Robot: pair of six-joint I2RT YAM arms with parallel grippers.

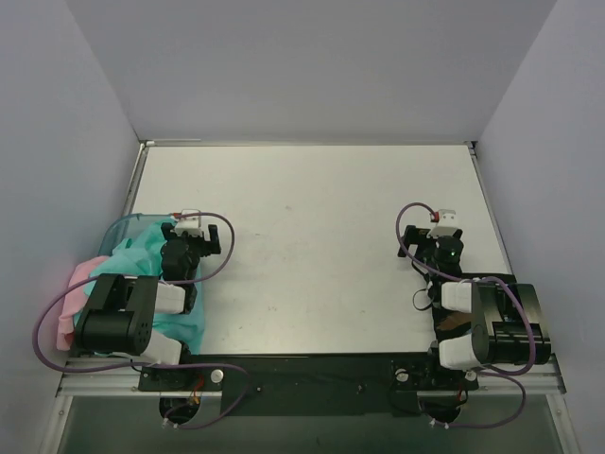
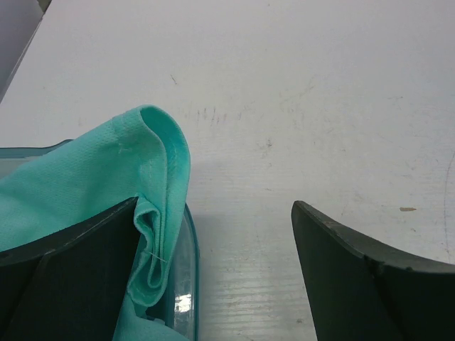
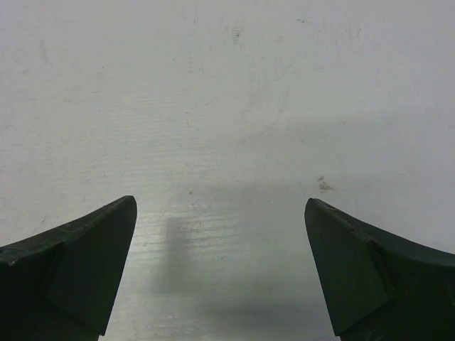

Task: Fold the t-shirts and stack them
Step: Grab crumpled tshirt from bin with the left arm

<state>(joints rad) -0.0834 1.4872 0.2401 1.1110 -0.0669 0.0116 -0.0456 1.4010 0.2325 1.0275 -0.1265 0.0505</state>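
The teal t-shirt [image 2: 106, 170] lies bunched in the blue tub [image 2: 190, 263], with the pink t-shirt [image 1: 80, 284] next to it. The left gripper [image 2: 213, 213] and right gripper [image 3: 220, 206] are both released. The left one may pinch the tub rim together with the cloth.

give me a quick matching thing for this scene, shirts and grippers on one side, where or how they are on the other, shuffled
1. teal t-shirt
2. pink t-shirt
3. left gripper
4. right gripper

a. open over bare table
b. leftmost cloth in the top view
c. bunched up at the blue tub rim
d. open, teal cloth by its left finger

Pairs: 1-c, 2-b, 3-d, 4-a
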